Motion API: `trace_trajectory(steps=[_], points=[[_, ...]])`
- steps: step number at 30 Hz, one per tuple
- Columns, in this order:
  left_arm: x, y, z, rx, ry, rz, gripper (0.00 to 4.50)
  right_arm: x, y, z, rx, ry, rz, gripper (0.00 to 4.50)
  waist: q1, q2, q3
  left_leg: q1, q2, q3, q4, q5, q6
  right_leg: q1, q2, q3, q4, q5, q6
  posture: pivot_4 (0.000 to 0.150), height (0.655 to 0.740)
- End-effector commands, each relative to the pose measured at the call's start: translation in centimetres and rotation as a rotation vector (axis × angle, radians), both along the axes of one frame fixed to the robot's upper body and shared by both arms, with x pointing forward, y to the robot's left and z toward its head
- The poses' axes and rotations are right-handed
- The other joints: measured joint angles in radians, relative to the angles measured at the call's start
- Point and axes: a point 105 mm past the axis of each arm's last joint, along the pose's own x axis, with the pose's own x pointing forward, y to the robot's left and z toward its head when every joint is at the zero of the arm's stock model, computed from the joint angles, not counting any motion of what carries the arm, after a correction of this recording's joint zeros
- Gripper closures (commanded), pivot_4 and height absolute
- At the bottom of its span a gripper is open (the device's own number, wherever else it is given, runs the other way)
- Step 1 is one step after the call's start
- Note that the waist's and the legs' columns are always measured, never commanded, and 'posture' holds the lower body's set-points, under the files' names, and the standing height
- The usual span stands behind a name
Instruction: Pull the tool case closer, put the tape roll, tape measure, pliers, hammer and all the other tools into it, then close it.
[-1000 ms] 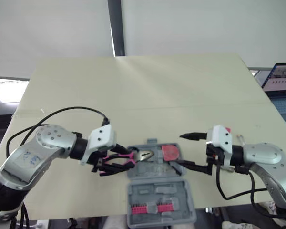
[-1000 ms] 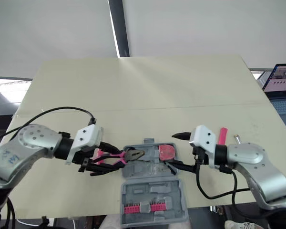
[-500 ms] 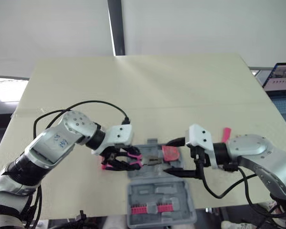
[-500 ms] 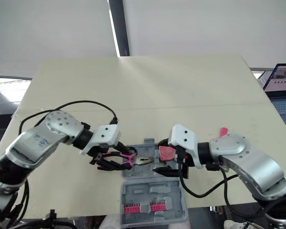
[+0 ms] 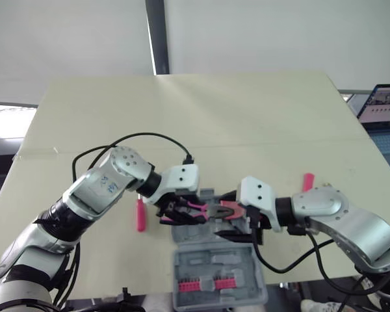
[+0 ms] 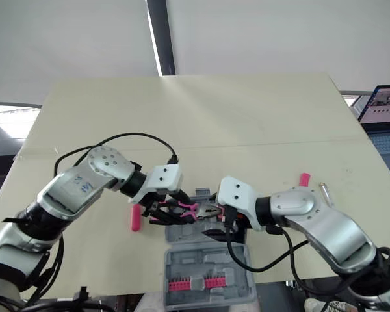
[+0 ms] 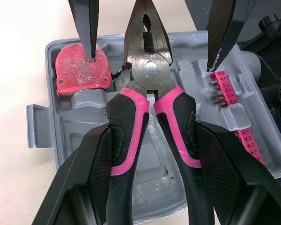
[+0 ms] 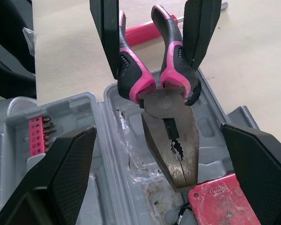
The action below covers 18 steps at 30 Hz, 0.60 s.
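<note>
**Status.** The left jaws are closed on the pink-and-black handles of the pliers and hold them nose-forward just above the open tray of the tool case. The right jaws are spread wide and grip nothing. The pliers' head lies between them, apparently clear of both fingers. The red tape measure sits in its recess directly under one right fingertip. A red-handled screwdriver lies on the worktop behind the left jaws, outside the case.

**Hazards.** We judge two risks:
- If the left jaws let go before the pliers line up with their recess, the tool will sit proud and block the lid.
- If the right jaws close or descend here, they may strike the pliers or knock the tape measure out of its seat.

**Change.** One second ago the left jaws carried the pliers beside the case, and the right jaws stood well clear on the opposite side. Both have since converged over the tray.
</note>
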Motion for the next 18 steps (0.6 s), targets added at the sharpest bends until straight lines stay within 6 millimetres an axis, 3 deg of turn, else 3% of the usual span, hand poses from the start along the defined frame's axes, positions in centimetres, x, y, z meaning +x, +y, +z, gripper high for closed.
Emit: trace_trajectory(steps=[1, 11, 14, 18], points=[[-0.15, -0.40, 0.74, -0.010, -0.034, -0.027, 2.25, -0.28, 0.53, 0.88, 0.009, -0.051, 0.025, 0.00, 0.000, 0.000, 0.000, 0.000, 0.000, 0.000, 0.000, 0.000, 0.000, 0.000, 0.000, 0.000, 0.000, 0.000, 0.000, 0.150, 0.7373], [-0.27, -0.60, 0.74, -0.015, -0.031, -0.032, 2.25, -0.61, 0.85, 0.80, 0.011, -0.037, 0.042, 0.00, 0.000, 0.000, 0.000, 0.000, 0.000, 0.000, 0.000, 0.000, 0.000, -0.001, 0.000, 0.000, 0.001, 0.000, 0.000, 0.150, 0.7373], [-0.27, -0.62, 0.75, -0.015, -0.030, -0.034, 2.25, -0.72, 0.93, 0.69, 0.007, -0.031, 0.049, 0.83, 0.000, 0.000, 0.000, 0.000, 0.000, 0.000, 0.000, 0.000, 0.000, -0.001, 0.000, 0.000, 0.001, 0.000, 0.000, 0.150, 0.7373], [-0.18, -0.67, 0.77, -0.015, -0.030, -0.033, 2.25, -0.79, 1.01, 0.59, 0.005, -0.026, 0.054, 2.78, 0.000, 0.000, 0.000, 0.000, 0.000, 0.000, 0.000, 0.000, 0.000, -0.001, 0.000, 0.000, 0.001, 0.000, 0.000, 0.150, 0.7373]])
